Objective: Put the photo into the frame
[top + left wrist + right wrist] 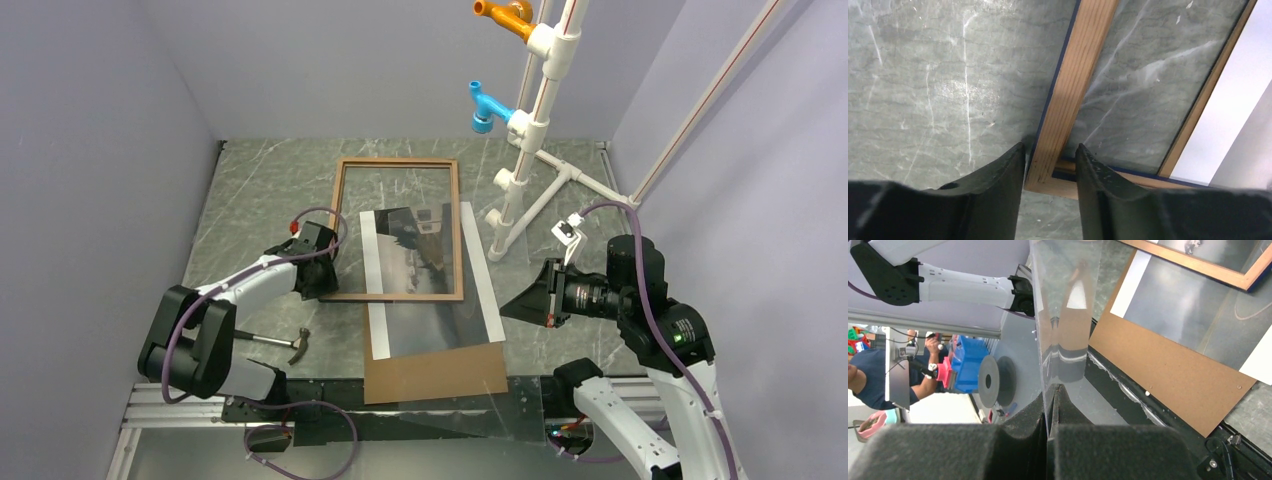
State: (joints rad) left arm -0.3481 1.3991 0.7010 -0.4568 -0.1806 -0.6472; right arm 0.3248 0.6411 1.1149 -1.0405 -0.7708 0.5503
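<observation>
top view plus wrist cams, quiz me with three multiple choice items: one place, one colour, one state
1. Which part of the frame does the left gripper straddle?
A far-right corner
B near-left corner
C middle of the far rail

2. What colour is the lower fitting on the pipe stand?
A red
B green
C blue

3. The right gripper is:
A shut on the clear sheet
B wide open, empty
C shut, empty

Answers:
1 B, it sits astride the rail at that corner in the left wrist view.
2 C, it is blue, below the orange fitting.
3 A, the sheet's edge is pinched in it.
</observation>
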